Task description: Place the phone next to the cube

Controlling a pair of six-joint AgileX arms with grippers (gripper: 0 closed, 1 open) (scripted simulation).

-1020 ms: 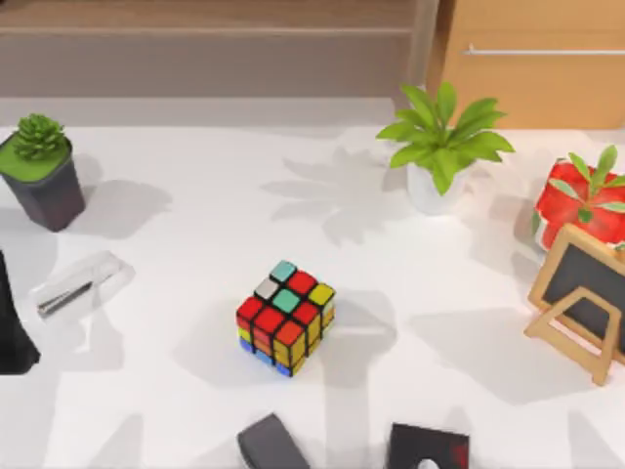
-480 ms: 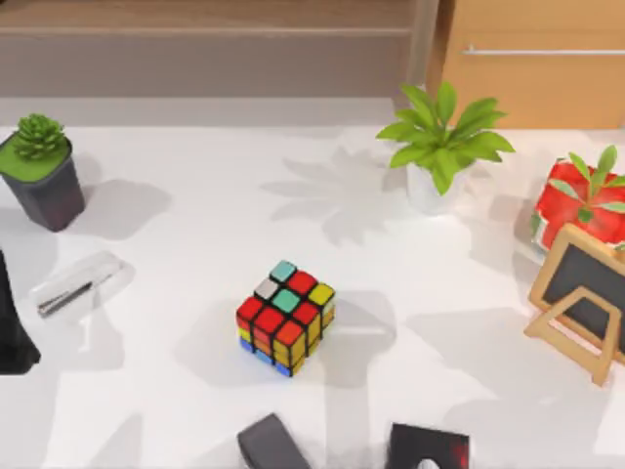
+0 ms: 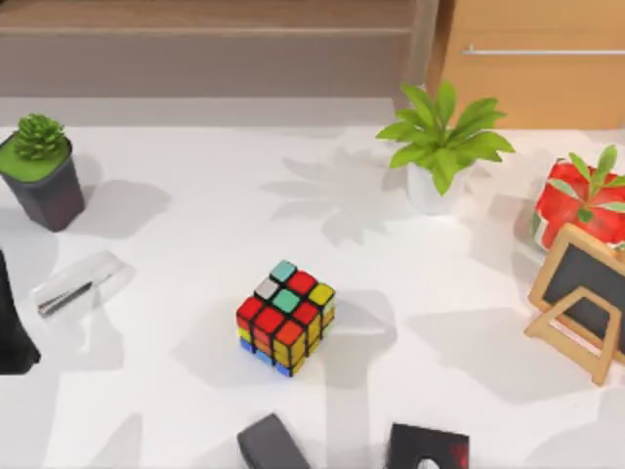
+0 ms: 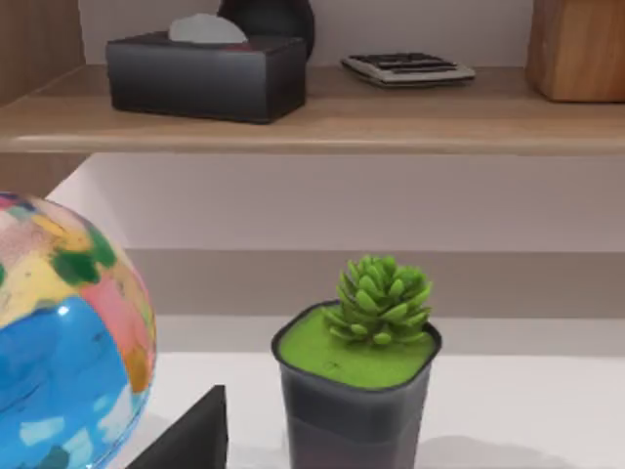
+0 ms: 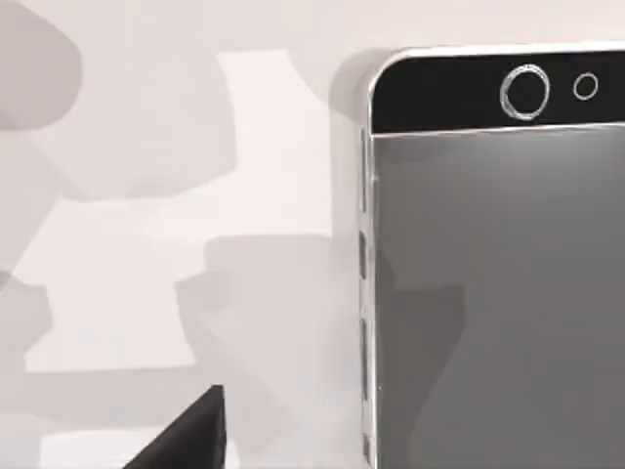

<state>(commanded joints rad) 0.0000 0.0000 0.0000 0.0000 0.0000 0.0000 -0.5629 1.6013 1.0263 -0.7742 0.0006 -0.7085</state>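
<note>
- The phone lies flat, screen down, on the white worktop. In the right wrist view it sits close under the camera, with its camera end and one long silver rim showing.
- Nothing is closed around the phone and it casts only a thin shadow along its rim, so I judge it not yet picked up.
- A dark wedge of the right pincer juts in just beside the phone's long edge and appears apart from it. I cannot tell whether this pincer is apart or together.
- The cube stands alone near the middle of the worktop in the top view, with bare surface on every side and nothing set beside it.
- The pictures do not let me place the phone relative to the cube.
- As I read it, the task is at its start: the right arm is lining up over the phone, and the grasp, the carry and the set-down beside the cube are all left to do.
- The left arm is parked at the worktop's left edge, its wrist camera facing the succulent pot. I cannot tell its pincer's state either.
- A dark grey slab and a black square lie near the front edge, apart from the cube.
</note>
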